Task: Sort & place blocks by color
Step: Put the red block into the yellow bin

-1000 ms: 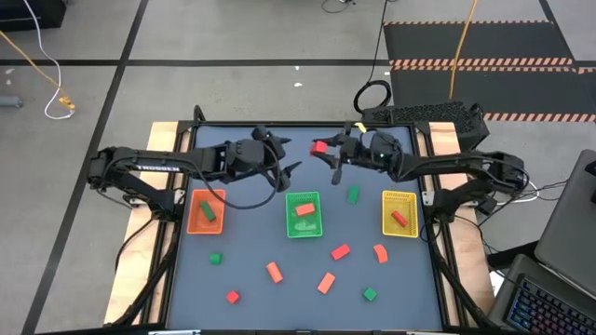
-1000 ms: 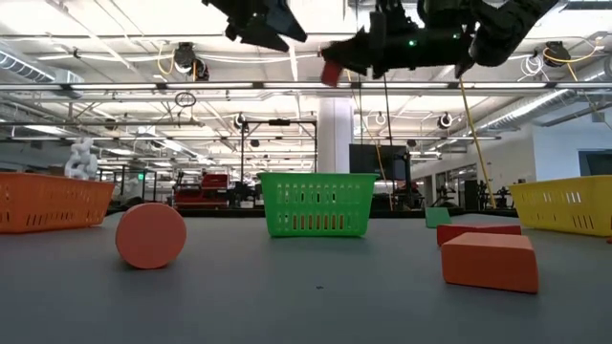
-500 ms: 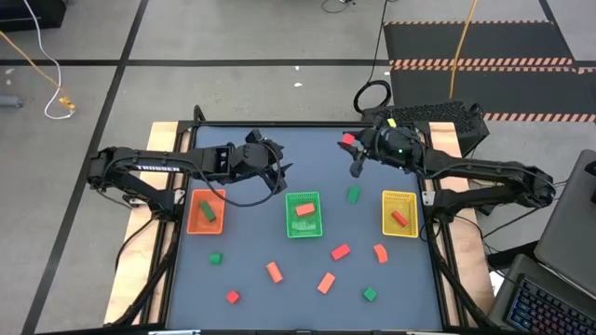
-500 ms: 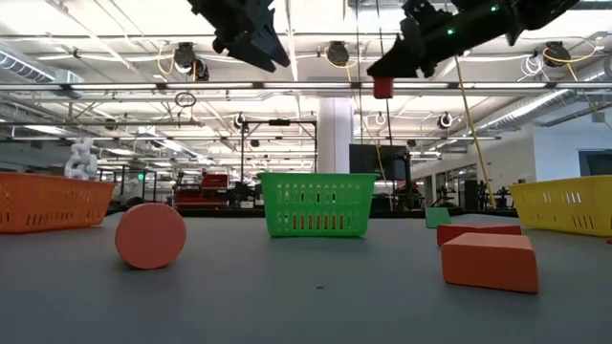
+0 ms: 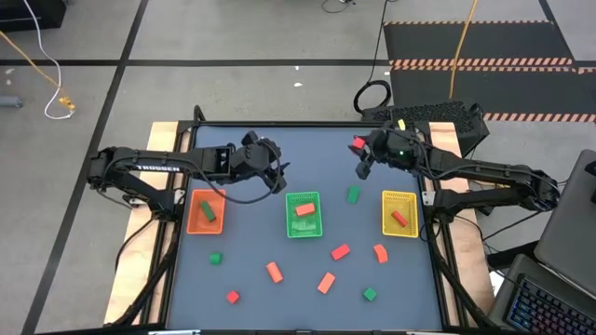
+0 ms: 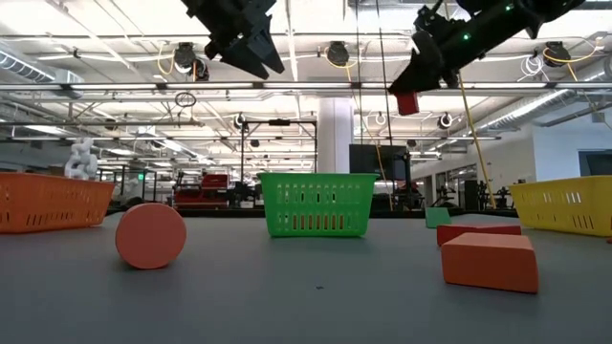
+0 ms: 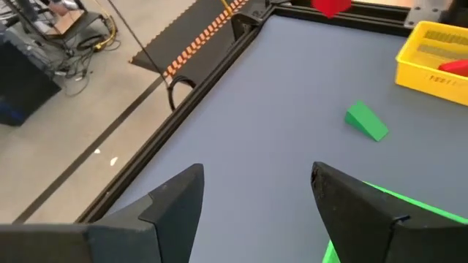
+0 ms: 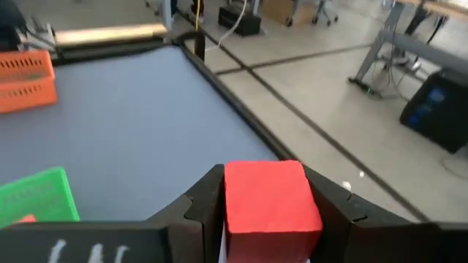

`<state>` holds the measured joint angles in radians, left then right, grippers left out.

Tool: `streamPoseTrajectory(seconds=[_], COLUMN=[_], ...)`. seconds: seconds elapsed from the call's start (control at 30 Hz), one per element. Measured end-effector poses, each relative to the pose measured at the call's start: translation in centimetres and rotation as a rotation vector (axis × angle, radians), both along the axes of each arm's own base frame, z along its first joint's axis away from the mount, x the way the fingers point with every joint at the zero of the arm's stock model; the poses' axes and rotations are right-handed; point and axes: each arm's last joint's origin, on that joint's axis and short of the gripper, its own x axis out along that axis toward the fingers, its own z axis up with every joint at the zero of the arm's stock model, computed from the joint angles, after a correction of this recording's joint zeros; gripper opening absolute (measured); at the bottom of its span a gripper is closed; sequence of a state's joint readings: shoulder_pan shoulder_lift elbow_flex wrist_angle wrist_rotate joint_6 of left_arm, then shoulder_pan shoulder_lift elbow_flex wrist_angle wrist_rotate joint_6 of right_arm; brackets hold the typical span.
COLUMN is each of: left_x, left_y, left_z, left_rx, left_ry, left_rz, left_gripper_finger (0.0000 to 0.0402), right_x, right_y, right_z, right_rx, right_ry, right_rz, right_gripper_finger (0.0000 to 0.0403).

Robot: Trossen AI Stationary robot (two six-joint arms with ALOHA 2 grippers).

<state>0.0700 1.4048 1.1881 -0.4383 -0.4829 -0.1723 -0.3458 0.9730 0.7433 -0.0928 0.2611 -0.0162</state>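
Red block (image 8: 269,199) clamped — right gripper (image 5: 359,160) near table's rear edge (image 5: 307,125).

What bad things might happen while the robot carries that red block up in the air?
1. The right claw holds the red block high above the table. If the grip slips, it may fall and bounce away.

2. The green basket already has an orange block inside, and the orange basket a green one, so the colours are mixed. The red block might also land in the wrong basket.

3. The left claw, open and empty, hangs near the green basket and could get in the way.
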Motion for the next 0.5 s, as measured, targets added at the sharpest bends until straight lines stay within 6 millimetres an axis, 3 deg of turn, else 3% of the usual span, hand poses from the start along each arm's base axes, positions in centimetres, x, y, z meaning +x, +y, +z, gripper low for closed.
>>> streamPoseTrajectory(seconds=[0.5], left_x=[0.1], left_y=[0.5], left_z=[0.4], left_rx=[-0.018], left_ry=[-0.114], left_rz=[0.164], left_gripper_finger=[0.0253], right_x=[-0.8], right_y=[0.3], right_z=[-1.7], right_rx=[0.126], right_ry=[0.146], right_rz=[-0.031], right_gripper_finger=[0.0125])
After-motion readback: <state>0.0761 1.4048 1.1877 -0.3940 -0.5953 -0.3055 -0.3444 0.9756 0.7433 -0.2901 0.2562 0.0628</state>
